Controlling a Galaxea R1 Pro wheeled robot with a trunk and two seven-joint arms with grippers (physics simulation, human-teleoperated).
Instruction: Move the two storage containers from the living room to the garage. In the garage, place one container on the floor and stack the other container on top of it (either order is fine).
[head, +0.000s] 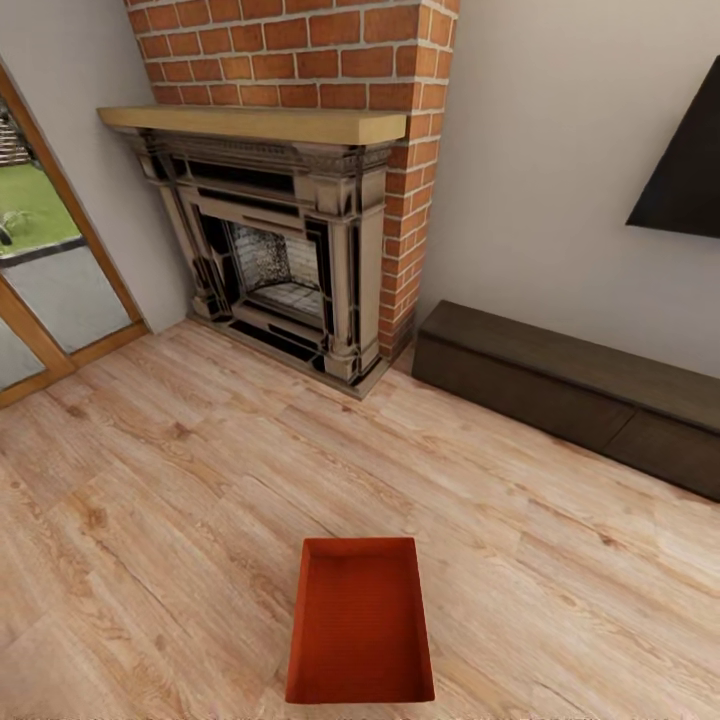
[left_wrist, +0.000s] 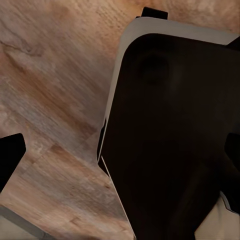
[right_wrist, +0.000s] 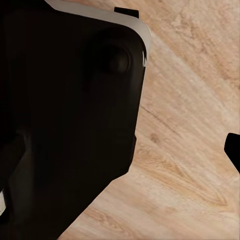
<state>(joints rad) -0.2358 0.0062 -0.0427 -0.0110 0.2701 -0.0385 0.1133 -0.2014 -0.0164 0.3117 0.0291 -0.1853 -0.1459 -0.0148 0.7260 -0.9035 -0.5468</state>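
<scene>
One orange-red storage container (head: 360, 620) stands open-topped and empty on the living room's light wood-plank floor, at the near middle of the head view. In the left wrist view my left gripper (left_wrist: 122, 160) hangs over the planks beside the robot's dark base, its two black fingertips (left_wrist: 10, 157) far apart with nothing between them. In the right wrist view my right gripper (right_wrist: 120, 155) looks down at the same kind of planks. One fingertip (right_wrist: 234, 150) shows at the frame's edge and the other is lost against the dark base.
A red-brick fireplace (head: 290, 270) with a black-trimmed beige surround stands ahead. A long low dark-brown bench (head: 570, 390) runs along the right wall under a black TV (head: 690, 170). A wood-framed glass door (head: 40, 300) is at the left.
</scene>
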